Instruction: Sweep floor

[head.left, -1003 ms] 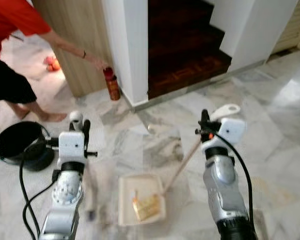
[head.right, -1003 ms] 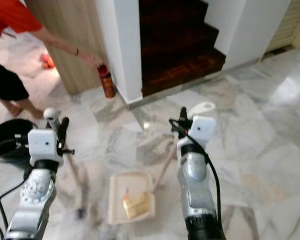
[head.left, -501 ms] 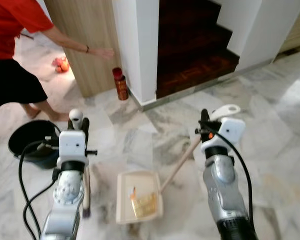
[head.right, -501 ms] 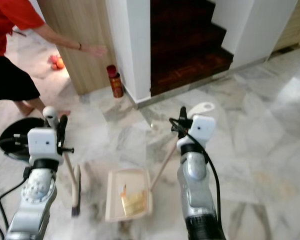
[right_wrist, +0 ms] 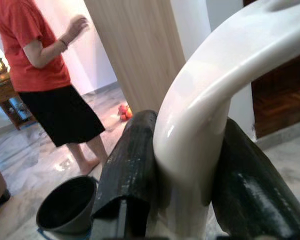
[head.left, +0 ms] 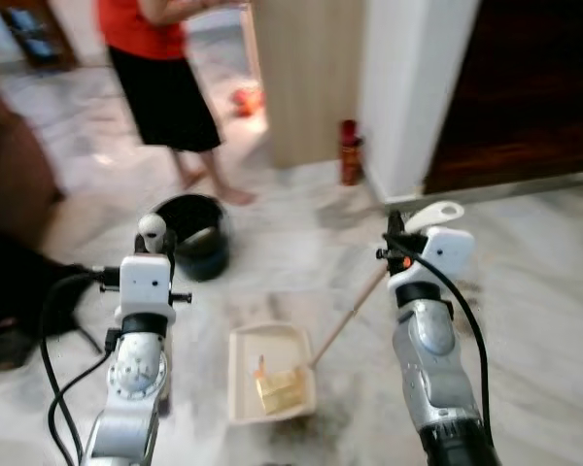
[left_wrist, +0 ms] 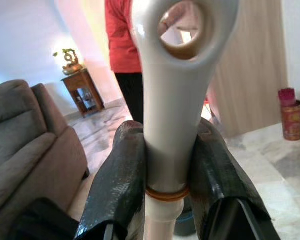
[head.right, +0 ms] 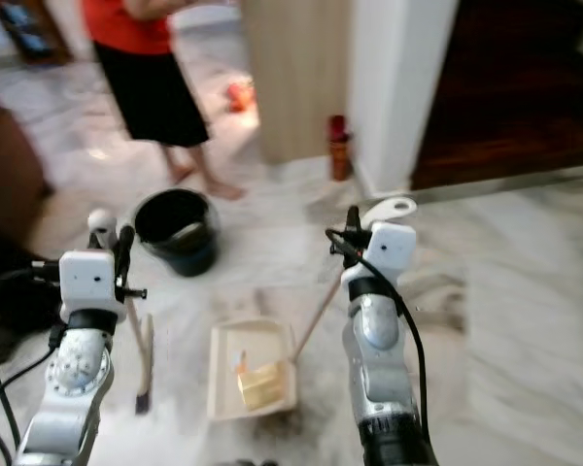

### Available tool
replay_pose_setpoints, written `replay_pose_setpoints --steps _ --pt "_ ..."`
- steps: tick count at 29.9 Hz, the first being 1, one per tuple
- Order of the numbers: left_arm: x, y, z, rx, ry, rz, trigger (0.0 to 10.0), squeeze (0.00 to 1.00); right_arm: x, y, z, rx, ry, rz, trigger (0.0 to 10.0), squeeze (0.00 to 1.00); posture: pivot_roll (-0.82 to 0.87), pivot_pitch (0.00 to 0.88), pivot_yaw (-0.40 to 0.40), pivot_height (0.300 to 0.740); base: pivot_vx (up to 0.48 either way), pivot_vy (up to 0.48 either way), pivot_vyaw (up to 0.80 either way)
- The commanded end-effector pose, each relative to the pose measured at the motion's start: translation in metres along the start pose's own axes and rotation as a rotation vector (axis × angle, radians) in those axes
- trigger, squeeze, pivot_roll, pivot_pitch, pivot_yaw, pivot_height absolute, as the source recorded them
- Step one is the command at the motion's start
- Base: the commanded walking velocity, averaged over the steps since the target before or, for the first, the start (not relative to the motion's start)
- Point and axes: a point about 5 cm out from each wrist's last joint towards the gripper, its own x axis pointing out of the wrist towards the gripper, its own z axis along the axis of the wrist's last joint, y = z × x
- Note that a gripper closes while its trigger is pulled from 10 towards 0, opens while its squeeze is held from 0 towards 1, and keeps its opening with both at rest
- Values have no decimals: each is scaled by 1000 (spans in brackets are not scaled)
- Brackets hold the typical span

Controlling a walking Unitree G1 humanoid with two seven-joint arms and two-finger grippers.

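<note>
On the glossy, grey-veined marble floor (head.left: 554, 320) before us, we are seeing a shallow, cream plastic dustpan (head.left: 270, 374) lying flat, with a crumpled yellow scrap (head.left: 280, 389) resting inside near its lower edge. Its long, thin wooden handle (head.left: 348, 320) is rising at a slant to our right gripper (right_wrist: 187, 165), whose black fingers (right_wrist: 130, 170) are clenching the smooth, curved white grip at the top. Our left gripper (left_wrist: 165, 165) is clamping the broom handle (left_wrist: 167, 125), a rounded white plastic end with an oval hanging hole and an orange ring just below the fingers; the thin stick is running down to the narrow broom head (head.right: 143, 374) on the floor, just beside the dustpan's left side. Near the dustpan, farther off, a round black bucket (head.left: 196, 233) is standing. Behind it a barefoot person (head.left: 160, 68) in a red shirt and black shorts is standing by a light wooden panel (head.left: 306, 78). A small red cylindrical canister (head.left: 350, 153) is sitting at the foot of the white pillar (head.left: 413, 87), beside dark wooden stairs (head.left: 525, 97).
</note>
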Motion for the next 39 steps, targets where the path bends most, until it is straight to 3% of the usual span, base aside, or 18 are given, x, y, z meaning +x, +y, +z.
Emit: replay_pose_setpoints --steps 1,17,30,39 --pt "3 2 10 -3 -40 4 10000 0 2 1 7 -13 -29 2 10000 0 94 106 48 740 0 247 0" --pt "4 1 10 -7 -39 4 10000 0 3 0 9 -20 -35 2 10000 0 94 127 48 740 0 248 0" --pt "4 0 10 -6 -33 4 10000 0 2 2 8 -19 -27 4 10000 0 95 134 48 740 0 208 764" --pt "3 -5 11 -8 -45 -22 10000 0 3 4 10 4 -31 18 10000 0 99 118 48 740 0 0 0"
